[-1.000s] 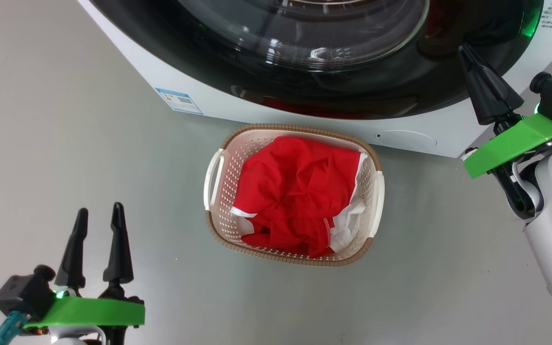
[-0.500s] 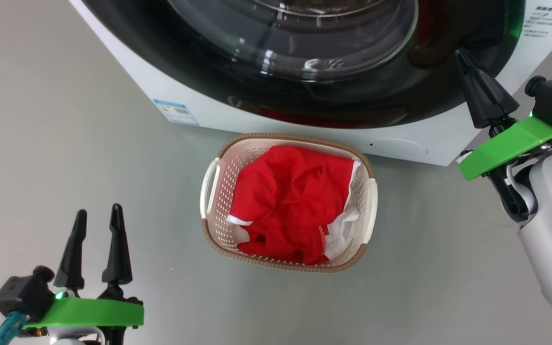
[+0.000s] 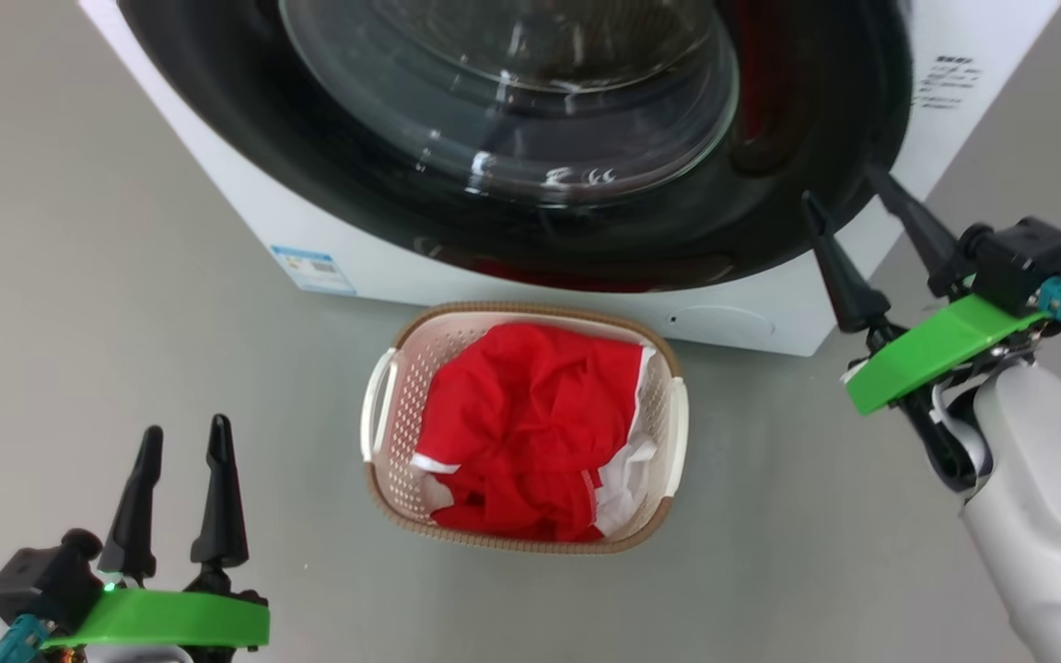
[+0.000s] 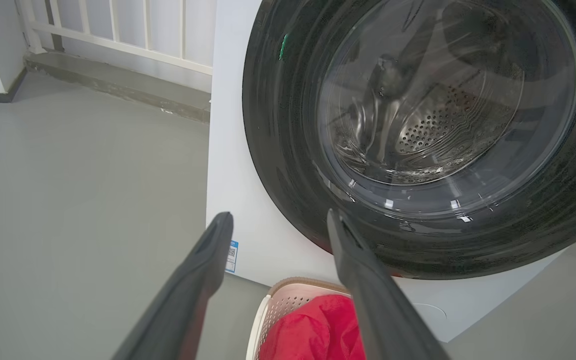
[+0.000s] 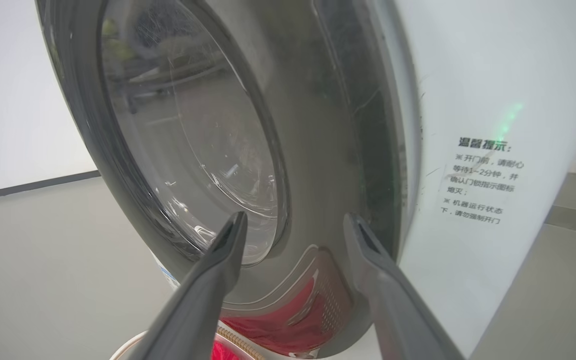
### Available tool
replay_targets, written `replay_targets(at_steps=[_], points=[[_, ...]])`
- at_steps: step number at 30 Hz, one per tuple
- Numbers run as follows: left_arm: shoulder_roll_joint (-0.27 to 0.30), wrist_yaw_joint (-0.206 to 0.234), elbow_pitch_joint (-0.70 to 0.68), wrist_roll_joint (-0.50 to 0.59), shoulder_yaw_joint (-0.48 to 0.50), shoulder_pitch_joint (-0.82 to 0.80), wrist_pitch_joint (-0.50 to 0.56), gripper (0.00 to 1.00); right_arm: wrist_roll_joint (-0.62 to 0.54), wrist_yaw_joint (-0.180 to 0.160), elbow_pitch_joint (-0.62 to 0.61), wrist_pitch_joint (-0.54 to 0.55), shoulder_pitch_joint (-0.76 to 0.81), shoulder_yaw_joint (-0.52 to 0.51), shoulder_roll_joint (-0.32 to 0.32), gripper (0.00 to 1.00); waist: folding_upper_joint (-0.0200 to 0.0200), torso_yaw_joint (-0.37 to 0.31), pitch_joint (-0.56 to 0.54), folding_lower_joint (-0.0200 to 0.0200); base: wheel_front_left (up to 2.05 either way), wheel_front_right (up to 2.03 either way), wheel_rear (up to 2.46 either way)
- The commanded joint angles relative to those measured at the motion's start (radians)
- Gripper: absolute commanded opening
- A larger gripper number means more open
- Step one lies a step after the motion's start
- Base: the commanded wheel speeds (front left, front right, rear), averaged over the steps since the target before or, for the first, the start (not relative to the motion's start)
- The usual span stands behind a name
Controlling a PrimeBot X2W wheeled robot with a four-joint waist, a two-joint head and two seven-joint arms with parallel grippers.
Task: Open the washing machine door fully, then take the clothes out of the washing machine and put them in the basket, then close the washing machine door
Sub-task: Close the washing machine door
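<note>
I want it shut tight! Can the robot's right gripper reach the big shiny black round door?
Probably yes: the open right gripper sits at the edge of the glossy black round washing machine door, nothing between.

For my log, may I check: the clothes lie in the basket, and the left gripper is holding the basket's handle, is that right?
Not quite. The clothes do lie in the basket, but the left gripper is open and empty, well away from the basket, as the head view shows.
</note>
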Motion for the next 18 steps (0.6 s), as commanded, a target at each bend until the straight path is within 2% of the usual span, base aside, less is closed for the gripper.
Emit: replay_targets(at_steps=[1, 18], points=[[0.028, -0.003, -0.017, 0.007, 0.035, -0.001, -0.010, 1.00, 0.006, -0.002, -0.030, -0.005, 0.028, 0.020, 0.010, 1.00, 0.0000, -0.019, -0.022, 0.0000, 0.00, 0.00, 0.00], [0.038, -0.003, -0.029, 0.022, 0.033, 0.049, -0.010, 1.00, 0.016, -0.002, -0.117, -0.005, 0.177, 0.019, 0.036, 1.00, 0.0000, -0.118, -0.129, 0.0000, 0.00, 0.00, 0.00]])
